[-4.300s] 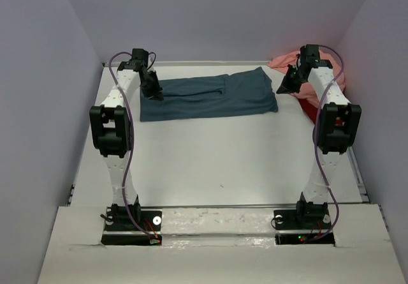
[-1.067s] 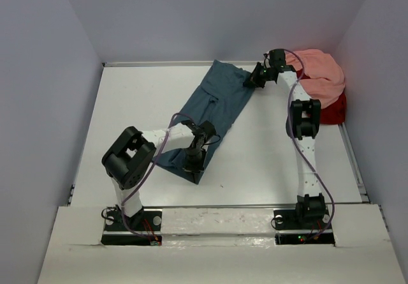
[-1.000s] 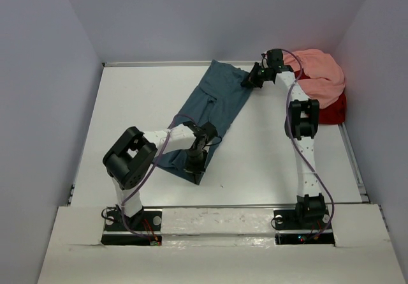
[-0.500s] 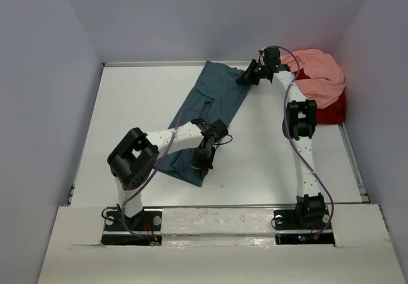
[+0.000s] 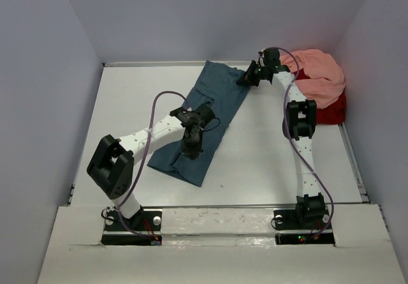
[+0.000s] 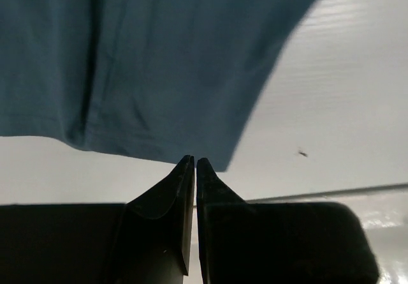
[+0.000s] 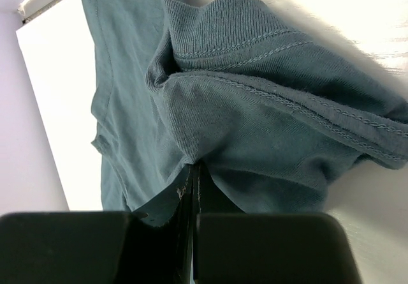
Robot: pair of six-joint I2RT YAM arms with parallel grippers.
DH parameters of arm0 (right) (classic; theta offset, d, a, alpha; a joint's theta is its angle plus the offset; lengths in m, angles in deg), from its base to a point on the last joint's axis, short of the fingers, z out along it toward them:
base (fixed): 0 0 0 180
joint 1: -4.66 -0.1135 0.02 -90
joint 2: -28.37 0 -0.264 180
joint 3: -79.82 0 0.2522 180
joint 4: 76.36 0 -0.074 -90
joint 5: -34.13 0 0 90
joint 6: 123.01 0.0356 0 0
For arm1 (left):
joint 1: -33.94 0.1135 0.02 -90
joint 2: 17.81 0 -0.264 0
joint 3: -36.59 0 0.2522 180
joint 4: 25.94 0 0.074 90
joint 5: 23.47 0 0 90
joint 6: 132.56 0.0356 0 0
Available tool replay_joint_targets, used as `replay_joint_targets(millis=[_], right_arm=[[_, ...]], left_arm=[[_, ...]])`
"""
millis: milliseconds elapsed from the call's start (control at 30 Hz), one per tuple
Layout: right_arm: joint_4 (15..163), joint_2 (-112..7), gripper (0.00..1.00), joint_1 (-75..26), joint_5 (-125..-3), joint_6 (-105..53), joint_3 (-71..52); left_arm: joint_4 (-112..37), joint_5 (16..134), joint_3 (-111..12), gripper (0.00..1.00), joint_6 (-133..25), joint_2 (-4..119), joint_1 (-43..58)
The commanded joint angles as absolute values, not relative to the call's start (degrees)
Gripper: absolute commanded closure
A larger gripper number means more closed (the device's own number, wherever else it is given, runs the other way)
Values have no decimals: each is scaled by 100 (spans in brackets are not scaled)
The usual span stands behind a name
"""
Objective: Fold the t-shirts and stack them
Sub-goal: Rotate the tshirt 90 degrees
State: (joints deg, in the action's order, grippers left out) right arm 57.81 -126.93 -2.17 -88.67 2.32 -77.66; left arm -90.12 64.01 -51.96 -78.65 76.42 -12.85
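Note:
A dark teal-blue t-shirt (image 5: 215, 99) lies folded in a long diagonal strip across the white table, from back centre to front left. My right gripper (image 5: 244, 81) is shut on a bunched fold of this shirt at its far end, and the right wrist view shows the cloth (image 7: 255, 124) pinched between the jaws (image 7: 196, 167). My left gripper (image 5: 191, 149) hovers over the strip's near half with its jaws together and nothing between them (image 6: 194, 161). The shirt's near edge (image 6: 159, 60) lies just beyond them. A salmon pink t-shirt (image 5: 319, 73) sits crumpled on a red t-shirt (image 5: 331, 110) at the back right.
Lilac walls close the table in on the left, back and right. A raised white ledge (image 5: 217, 217) carrying both arm bases runs along the near edge. A small dark speck (image 5: 221, 185) marks the table near the shirt's front corner.
My left gripper has moved back and left from the shirt's near corner to above its near half, its arm swinging left. My right gripper has drawn the far end slightly left.

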Motion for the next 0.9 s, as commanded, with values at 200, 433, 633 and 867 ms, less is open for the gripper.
replay_joint_targets(millis=[200, 433, 633, 867], right_arm=[[5991, -12482, 100, -228, -8892, -5, -7641], [5974, -12447, 100, -228, -8935, -5, -7570], [5965, -12447, 100, -228, -8874, -58, -7614], [5938, -12526, 100, -228, -8891, -5, -7816]], left_arm=[[-8392, 6003, -4266, 83, -7131, 7429, 149], [-8058, 5958, -4037, 83, -6884, 7894, 309], [-7610, 6248, -3668, 83, -6910, 8159, 309], [-7363, 6582, -3395, 83, -6857, 8457, 309]])
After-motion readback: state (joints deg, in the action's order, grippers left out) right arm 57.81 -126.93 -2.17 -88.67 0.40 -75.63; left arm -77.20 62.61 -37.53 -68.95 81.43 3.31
